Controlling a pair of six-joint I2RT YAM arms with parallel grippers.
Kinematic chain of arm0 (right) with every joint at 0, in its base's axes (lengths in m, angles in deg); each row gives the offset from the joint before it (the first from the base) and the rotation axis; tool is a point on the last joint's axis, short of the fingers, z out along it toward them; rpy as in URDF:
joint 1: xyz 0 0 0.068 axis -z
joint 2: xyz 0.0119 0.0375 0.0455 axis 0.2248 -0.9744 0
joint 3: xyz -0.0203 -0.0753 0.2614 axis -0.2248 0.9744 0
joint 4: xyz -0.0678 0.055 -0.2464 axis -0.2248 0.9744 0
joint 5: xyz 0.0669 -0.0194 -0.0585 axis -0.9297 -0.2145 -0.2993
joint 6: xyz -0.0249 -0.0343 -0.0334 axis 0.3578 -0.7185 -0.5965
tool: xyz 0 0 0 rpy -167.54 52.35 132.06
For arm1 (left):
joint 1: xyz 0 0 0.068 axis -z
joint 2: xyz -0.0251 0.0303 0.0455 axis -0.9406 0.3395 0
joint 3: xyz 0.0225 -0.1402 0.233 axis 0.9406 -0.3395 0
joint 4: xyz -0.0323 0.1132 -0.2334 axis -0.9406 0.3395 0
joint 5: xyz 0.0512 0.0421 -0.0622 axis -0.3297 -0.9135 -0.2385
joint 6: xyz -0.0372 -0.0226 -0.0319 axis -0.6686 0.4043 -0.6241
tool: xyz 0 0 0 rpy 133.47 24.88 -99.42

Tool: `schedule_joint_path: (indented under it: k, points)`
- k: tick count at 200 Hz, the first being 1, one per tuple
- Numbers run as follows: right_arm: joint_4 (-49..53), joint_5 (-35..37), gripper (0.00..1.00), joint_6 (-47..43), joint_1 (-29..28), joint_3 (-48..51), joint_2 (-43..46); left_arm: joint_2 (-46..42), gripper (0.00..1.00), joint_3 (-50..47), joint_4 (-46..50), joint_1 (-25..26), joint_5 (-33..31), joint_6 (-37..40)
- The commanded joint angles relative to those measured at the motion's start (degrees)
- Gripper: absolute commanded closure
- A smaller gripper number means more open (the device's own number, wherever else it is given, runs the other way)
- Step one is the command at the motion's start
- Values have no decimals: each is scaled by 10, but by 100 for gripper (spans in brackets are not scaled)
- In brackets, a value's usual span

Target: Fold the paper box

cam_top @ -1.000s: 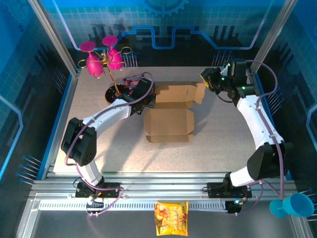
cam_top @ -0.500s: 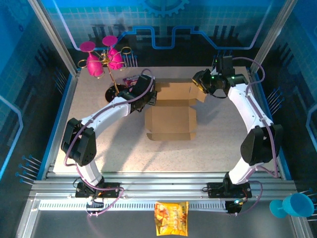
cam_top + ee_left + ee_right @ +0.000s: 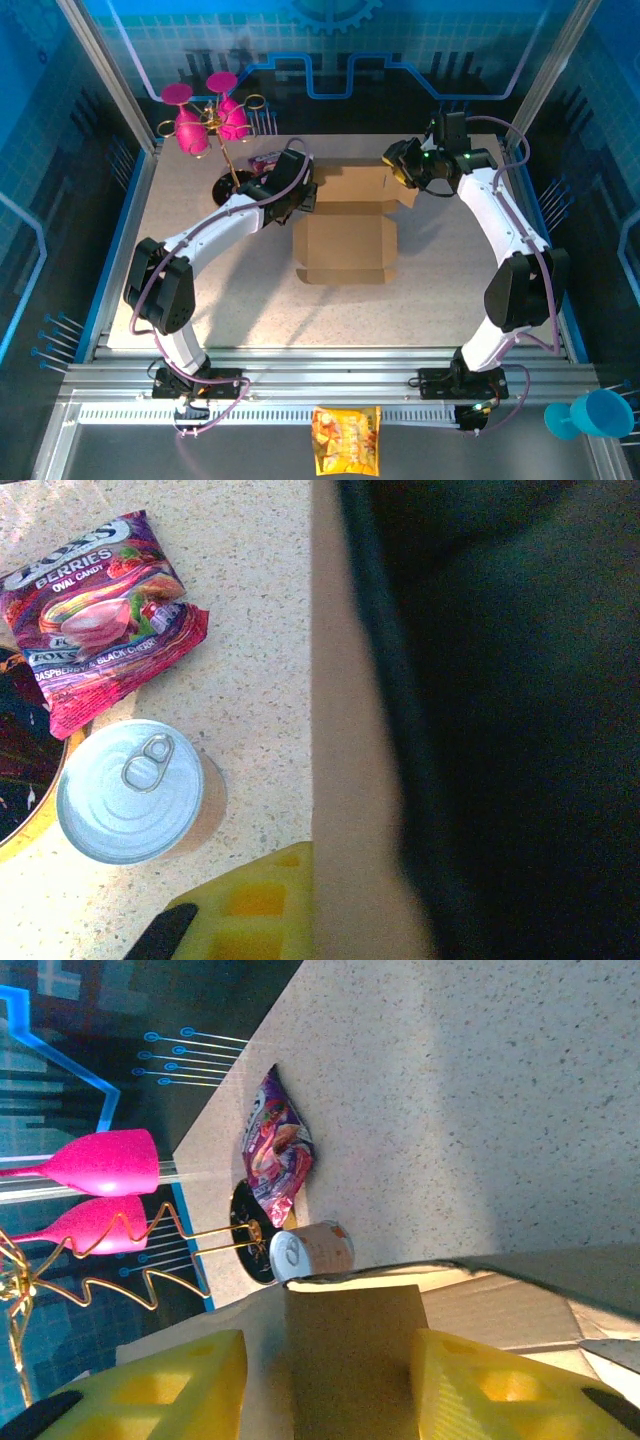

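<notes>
Paper box (image 3: 345,245) long axis near-far | right gripper (image 3: 330,1380) spread astride flap | left gripper (image 3: 299,191) jaws unclear

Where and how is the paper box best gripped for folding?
Probably by a far flap's thin edge, coming from the side: the paper box lies mostly flat on the table, offering no hold, while its flaps stick out. The right gripper straddles the far right flap, fingers open.
</notes>
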Motion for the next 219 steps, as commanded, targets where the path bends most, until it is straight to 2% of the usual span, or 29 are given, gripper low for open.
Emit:
schedule_joint_path:
  k: [1,77,95,101,117,133,175,196,219]
  points:
    - [-19,-23,58,25,-8,-14,-4,1,100,19,2,-1,12,2]
    - [-78,-41,98,96,-8,16,10,-6,100,24,10,2,15,-18]
    - [-96,-42,100,115,-6,27,17,-9,100,29,20,1,14,-27]
    - [-101,-43,94,118,-2,30,20,-8,100,33,26,1,14,-31]
    - [-108,-35,72,113,5,40,36,-9,100,46,45,1,12,-41]
    - [-124,-17,59,100,15,72,70,-6,100,65,71,-1,12,-52]
    - [-157,17,47,44,36,220,182,8,100,118,138,-1,8,-60]
    - [-173,21,46,20,37,285,207,14,100,134,157,-2,9,-63]
    - [-238,27,43,4,35,340,227,22,100,151,172,-1,12,-62]
